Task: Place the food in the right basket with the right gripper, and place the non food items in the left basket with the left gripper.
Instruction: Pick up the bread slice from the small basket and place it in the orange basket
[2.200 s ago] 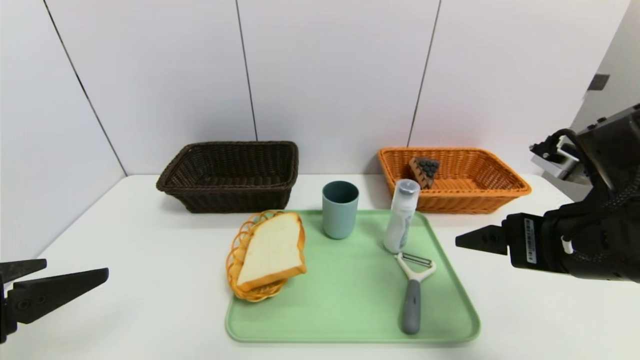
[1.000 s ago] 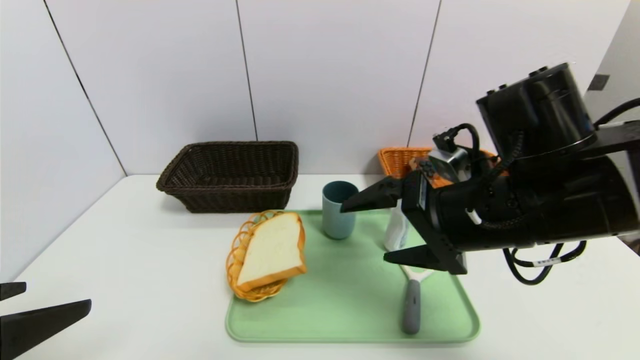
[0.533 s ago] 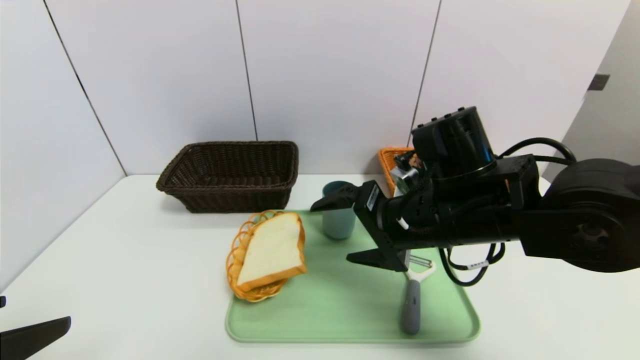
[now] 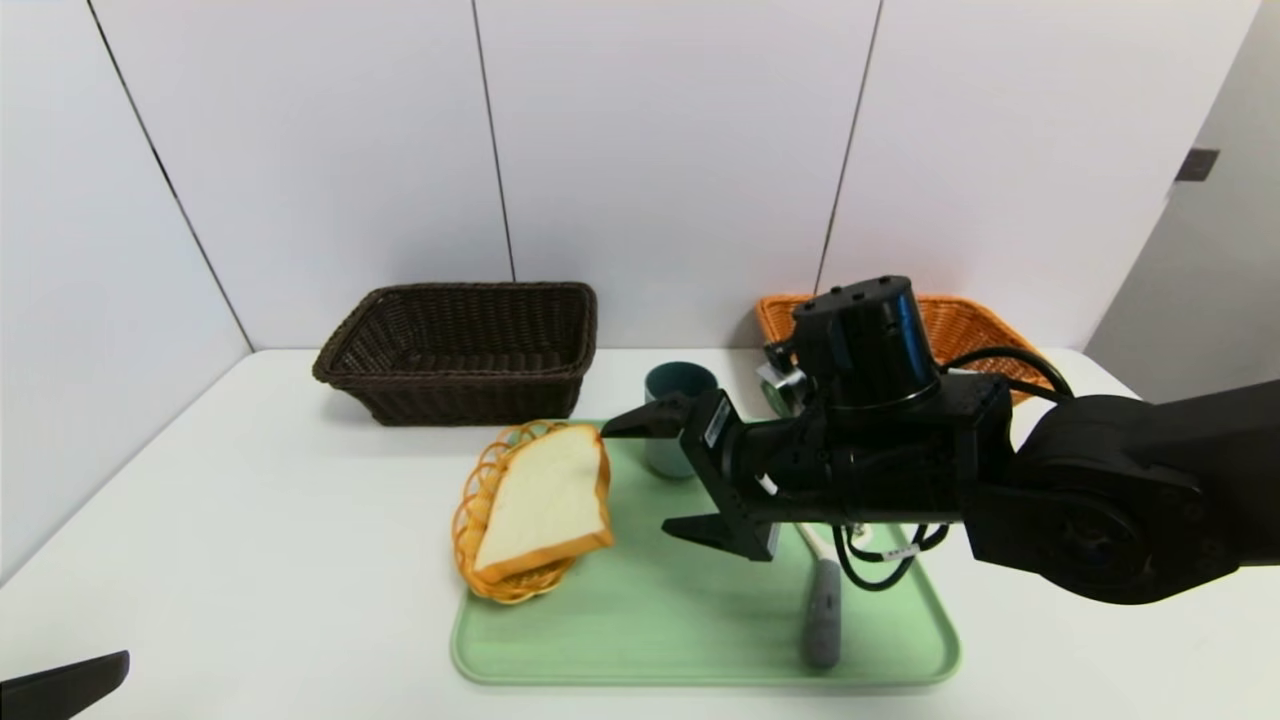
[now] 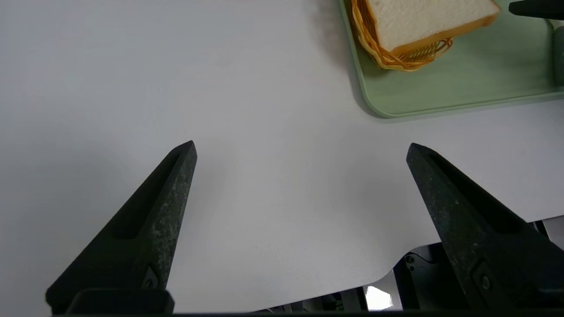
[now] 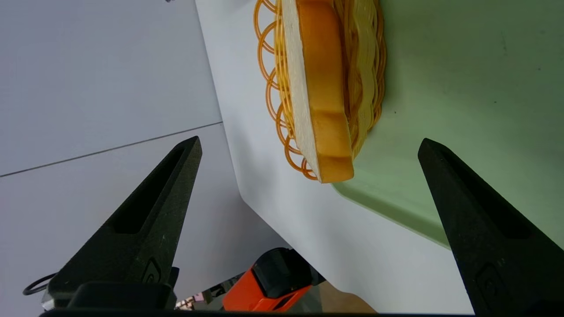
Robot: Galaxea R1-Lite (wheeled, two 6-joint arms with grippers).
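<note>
A slice of white bread [image 4: 545, 497] [image 6: 319, 101] [image 5: 423, 17] lies tilted on a small orange wire basket [image 4: 478, 510] at the left end of the green tray [image 4: 700, 620]. My right gripper [image 4: 655, 478] [image 6: 308, 147] hangs open just right of the bread, above the tray, with nothing between its fingers. A teal cup [image 4: 672, 385] and a grey-handled peeler [image 4: 822, 620] show partly behind the arm. The dark brown left basket [image 4: 460, 350] and the orange right basket [image 4: 960, 325] stand at the back. My left gripper [image 5: 302, 149] is open over bare table at the near left corner.
The white table [image 4: 250, 520] ends at a wall on the left and behind the baskets. An orange and black device [image 6: 273, 281] sits below the table's edge in the right wrist view.
The right arm has swung leftward and down over the tray toward the bread, now covering the white bottle and part of the orange basket. The left gripper has drawn back toward the near corner.
</note>
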